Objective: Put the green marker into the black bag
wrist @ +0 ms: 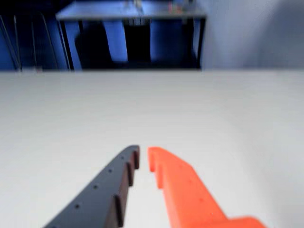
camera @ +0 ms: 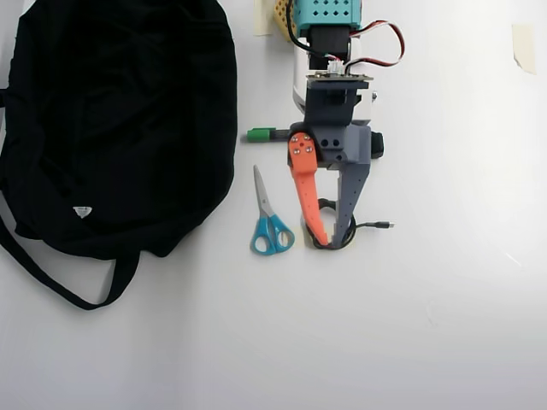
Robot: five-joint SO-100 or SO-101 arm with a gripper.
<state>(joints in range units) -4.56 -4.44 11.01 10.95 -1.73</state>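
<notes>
In the overhead view the green marker (camera: 261, 134) lies on the white table just right of the black bag (camera: 120, 120). Only its green end shows; the rest is hidden under the arm. The bag lies flat at the left, with its strap trailing toward the bottom. My gripper (camera: 332, 241), with one orange and one grey finger, hovers below and right of the marker, with the tips nearly together and nothing between them. In the wrist view the gripper (wrist: 143, 153) points over bare table; neither marker nor bag shows there.
Blue-handled scissors (camera: 271, 224) lie between the bag and my fingers. A thin black cable (camera: 369, 225) is looped under the fingertips. A strip of tape (camera: 523, 44) is stuck at the top right. A light-topped desk (wrist: 133, 38) stands beyond the table's far edge.
</notes>
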